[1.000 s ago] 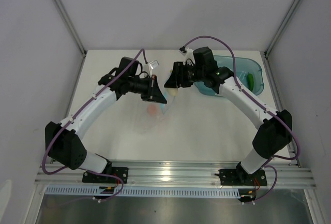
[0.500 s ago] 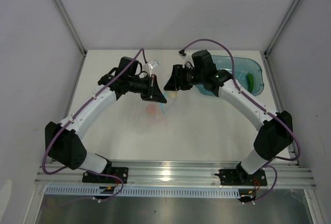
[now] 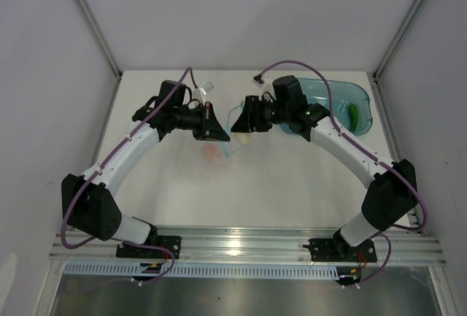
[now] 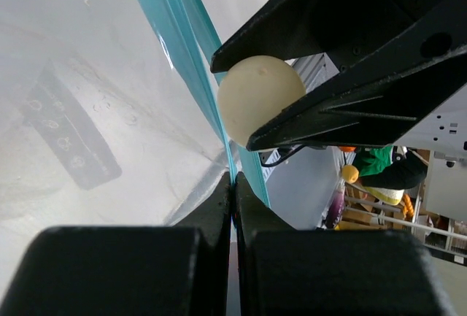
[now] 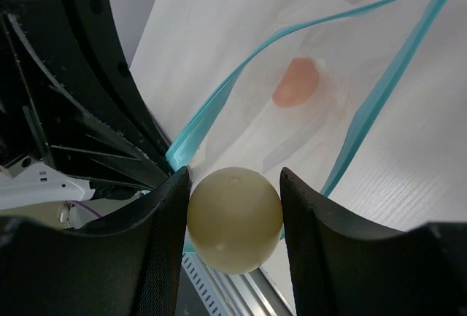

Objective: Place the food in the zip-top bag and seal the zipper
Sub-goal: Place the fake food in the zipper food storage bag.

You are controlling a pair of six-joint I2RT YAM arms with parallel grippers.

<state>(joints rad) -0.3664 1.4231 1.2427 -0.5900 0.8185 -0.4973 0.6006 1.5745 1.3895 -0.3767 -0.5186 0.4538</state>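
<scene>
**Q:** Top view. Where do you stand?
**A:** Both arms are reaching over the middle of the table. My left gripper and my right gripper face each other, tips near. The zip-top bag spreads just near of them, and the peach-pink piece shows through its film. The green piece lies in the teal tub at the far right, well apart from the bag.

**Q:** Left wrist?
**A:** My left jaws are pressed together on the bag's mouth edge. The zipper runs up out of the pinch. Just beyond it, my right gripper clamps the cream-white ball, which sits right beside the blue strip.

**Q:** Right wrist?
**A:** The ball sits between my two fingers, a narrow grip with the ball filling the gap. Ahead, the bag's mouth stands open, its two blue strips parting. The peach-pink piece is inside, deeper in the bag. The ball is at the corner of the mouth, next to my left gripper. I can't tell whether it has crossed the lip.
</scene>
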